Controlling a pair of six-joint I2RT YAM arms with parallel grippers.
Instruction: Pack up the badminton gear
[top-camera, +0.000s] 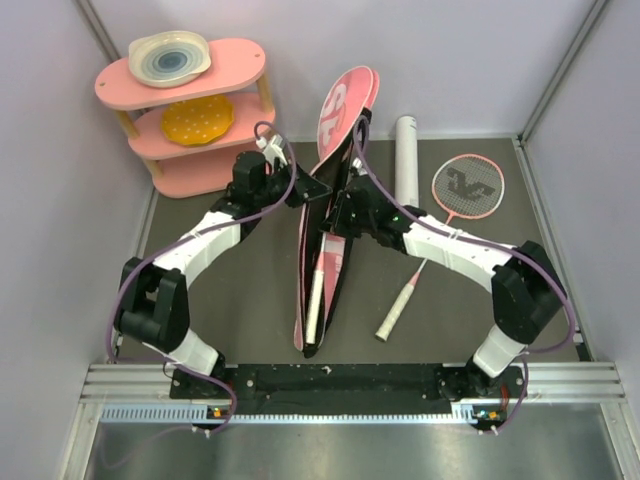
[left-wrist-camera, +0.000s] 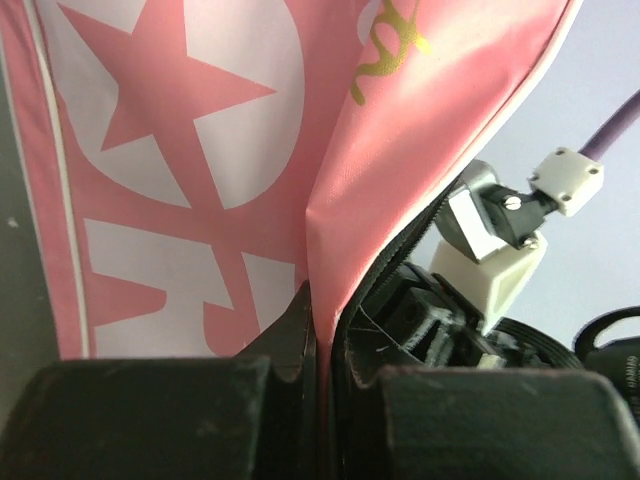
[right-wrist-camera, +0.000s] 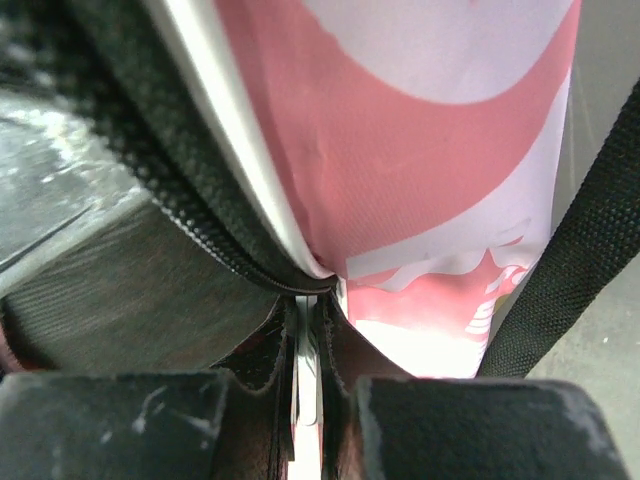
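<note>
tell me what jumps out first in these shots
The long pink racket bag stands propped open mid-table, the left gripper shut on an edge and the right gripper on the shaft of a racket, its white handle showing inside. A second racket and white tube lie to its right.

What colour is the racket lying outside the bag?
The racket is pink-framed with a white handle; best in the top view.

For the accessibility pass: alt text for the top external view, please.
The left gripper pinches an edge of the pink racket bag, held open with one white-handled racket inside, its shaft pinched by the right gripper. To its right lie a white tube and a second pink racket; a pink shelf with plates stands far left.
</note>
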